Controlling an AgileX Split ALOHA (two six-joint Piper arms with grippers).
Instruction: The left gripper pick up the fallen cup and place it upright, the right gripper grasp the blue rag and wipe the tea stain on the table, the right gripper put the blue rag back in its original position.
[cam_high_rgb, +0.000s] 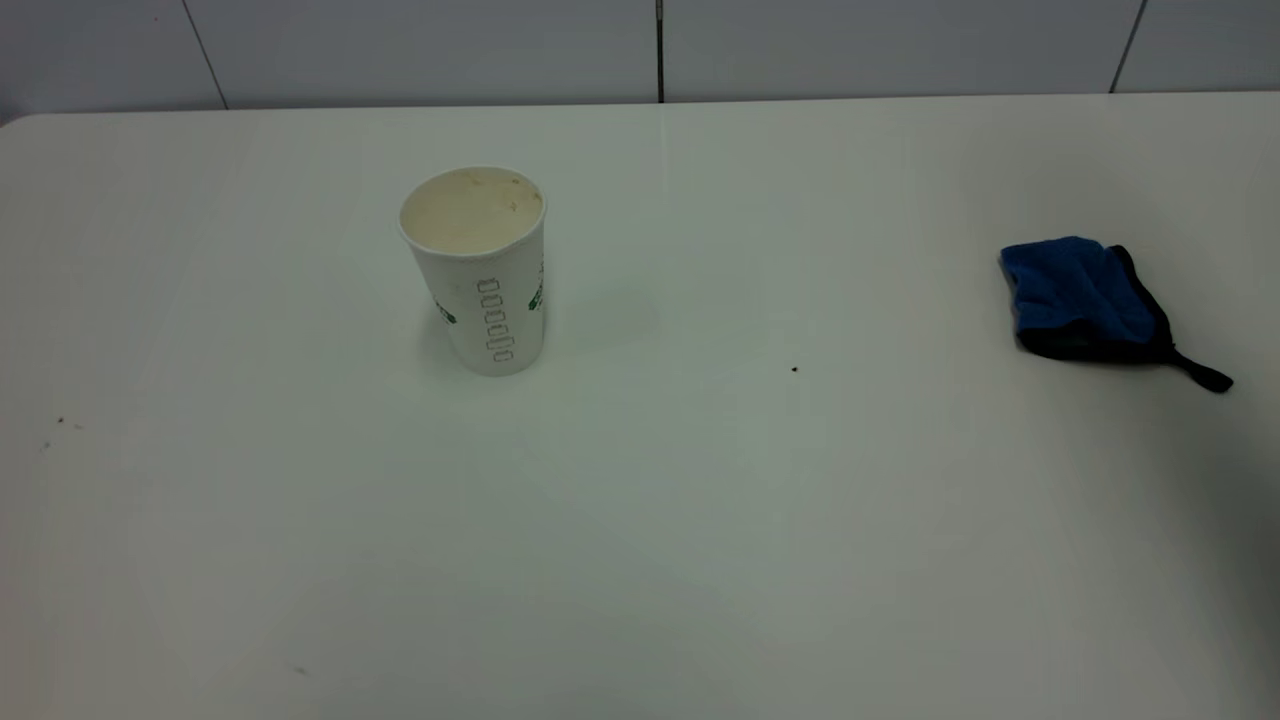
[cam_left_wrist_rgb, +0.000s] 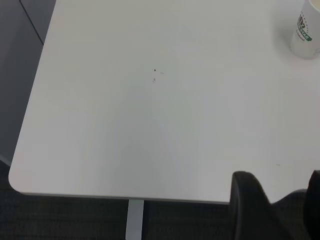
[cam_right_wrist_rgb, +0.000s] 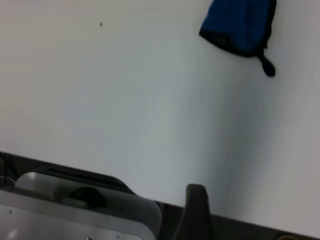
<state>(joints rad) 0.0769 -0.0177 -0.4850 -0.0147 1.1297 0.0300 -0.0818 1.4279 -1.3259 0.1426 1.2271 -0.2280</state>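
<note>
Now upright on bench (cam_high_rgb: 700, 520): cup (cam_high_rgb: 483, 275); blue rag (cam_high_rgb: 1085, 297) well apart; left gripper part open, right gripper's finger state unreadable.

White cup (cam_high_rgb: 484, 270) upright left of centre, folded blue rag (cam_high_rgb: 1085, 298) far right

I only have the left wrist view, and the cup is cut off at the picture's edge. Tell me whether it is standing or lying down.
Observer: In the exterior view the cup stands upright, with its open mouth up.
Operator: Now report where the blue rag is.
Observer: The blue rag lies folded on the table, far from the cup, at the exterior view's right.
Operator: My left gripper sits at the table's edge. Place the right one.
Observer: The right gripper is also back at the table's edge, apart from the rag.
</note>
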